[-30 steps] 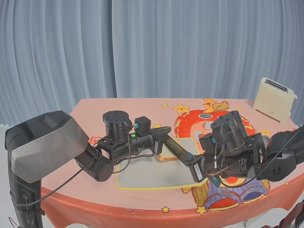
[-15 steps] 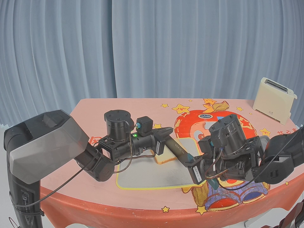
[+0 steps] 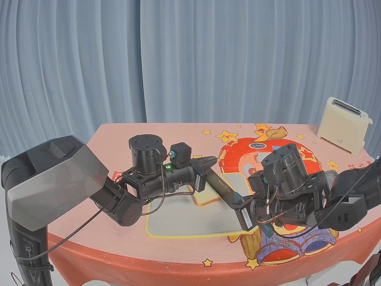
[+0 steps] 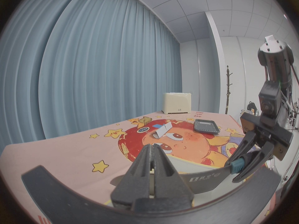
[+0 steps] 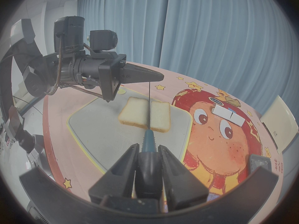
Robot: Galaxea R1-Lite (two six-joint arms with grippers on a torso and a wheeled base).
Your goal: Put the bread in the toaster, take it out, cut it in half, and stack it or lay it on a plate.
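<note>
Right pincer [image 5: 149, 147] is gripping a knife [image 5: 149, 109], blade lying across the bread slice [image 5: 135, 113] on the cutting board [image 5: 99, 134]; left pincer [image 5: 157, 76], clenched, is hovering at its tip. Pressing straight down should halve it.

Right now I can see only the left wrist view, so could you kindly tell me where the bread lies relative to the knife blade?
Observer: The bread lies flat on the cutting board, and the knife blade stands on edge across its middle.
Operator: Thank you. Where is my left end effector relative to the slice?
Observer: Its shut tip sits right over the blade's upper edge, above the slice rather than touching it.
</note>
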